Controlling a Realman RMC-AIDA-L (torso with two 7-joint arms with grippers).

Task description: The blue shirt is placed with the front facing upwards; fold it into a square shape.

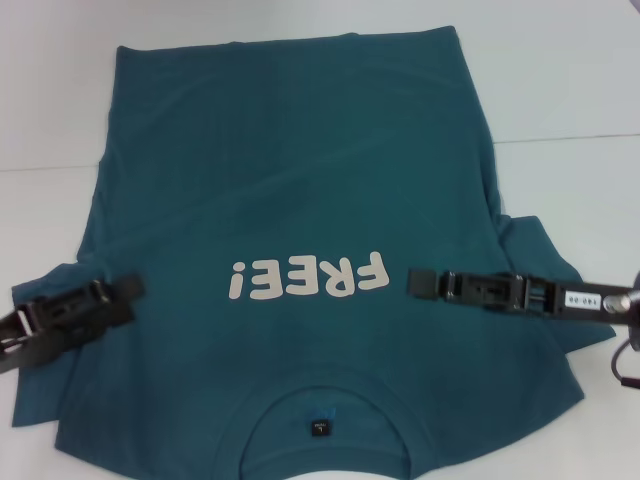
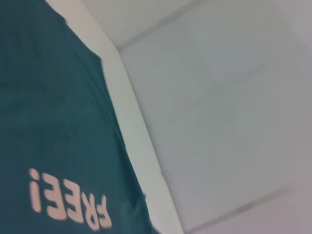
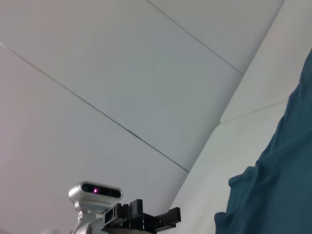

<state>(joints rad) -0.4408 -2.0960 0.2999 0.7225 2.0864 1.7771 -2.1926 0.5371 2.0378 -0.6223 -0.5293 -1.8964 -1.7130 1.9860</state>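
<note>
While the blue shirt [image 1: 300, 200] lies flat on the white surface [image 1: 560, 70] with its front up, collar nearest the robot and the "FREE!" lettering [image 1: 305, 278] across the chest, both arms hover low over it. Left tool [image 1: 130, 290] sits over the shirt's left sleeve area, right tool [image 1: 415, 283] just beside the lettering's end. The left tool's fingers are apart; can't tell if the right tool's are apart or together, honestly.
</note>
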